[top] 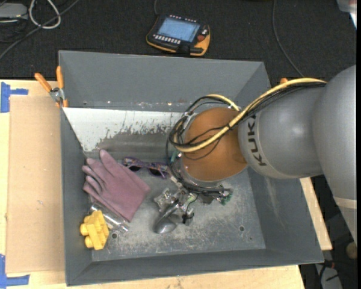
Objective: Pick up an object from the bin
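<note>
The claw [177,205], spread or closed unclear, sits over a grey metal piece [163,224] near the middle of the bin's [186,262] floor; gripping and lifting likely come next.

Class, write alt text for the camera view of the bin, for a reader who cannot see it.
The robot arm's claw is low in the grey metal bin, beside a small grey object near the floor's middle. A mauve glove and a yellow toy block lie further left in the view.
</note>
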`<state>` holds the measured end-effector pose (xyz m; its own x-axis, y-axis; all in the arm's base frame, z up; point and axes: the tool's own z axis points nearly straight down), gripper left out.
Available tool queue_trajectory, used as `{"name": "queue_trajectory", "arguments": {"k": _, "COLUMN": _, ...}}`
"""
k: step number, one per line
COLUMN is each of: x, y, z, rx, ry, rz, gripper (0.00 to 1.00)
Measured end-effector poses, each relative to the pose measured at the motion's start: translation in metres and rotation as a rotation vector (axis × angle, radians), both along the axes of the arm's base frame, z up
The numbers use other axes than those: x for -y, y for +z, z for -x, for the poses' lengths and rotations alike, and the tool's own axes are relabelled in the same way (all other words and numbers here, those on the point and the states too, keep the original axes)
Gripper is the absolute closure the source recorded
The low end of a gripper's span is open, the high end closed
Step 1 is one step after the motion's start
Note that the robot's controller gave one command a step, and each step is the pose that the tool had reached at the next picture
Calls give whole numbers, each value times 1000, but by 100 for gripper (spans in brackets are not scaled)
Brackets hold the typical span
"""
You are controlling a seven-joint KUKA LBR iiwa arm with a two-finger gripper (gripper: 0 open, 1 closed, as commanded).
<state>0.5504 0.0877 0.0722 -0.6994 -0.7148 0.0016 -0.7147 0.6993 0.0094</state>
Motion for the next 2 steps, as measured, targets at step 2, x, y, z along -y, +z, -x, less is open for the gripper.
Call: {"name": "queue_trajectory", "arguments": {"k": 2, "x": -1, "y": 39, "z": 1, "rx": -1, "ry": -2, "rz": 0, "gripper": 100}}
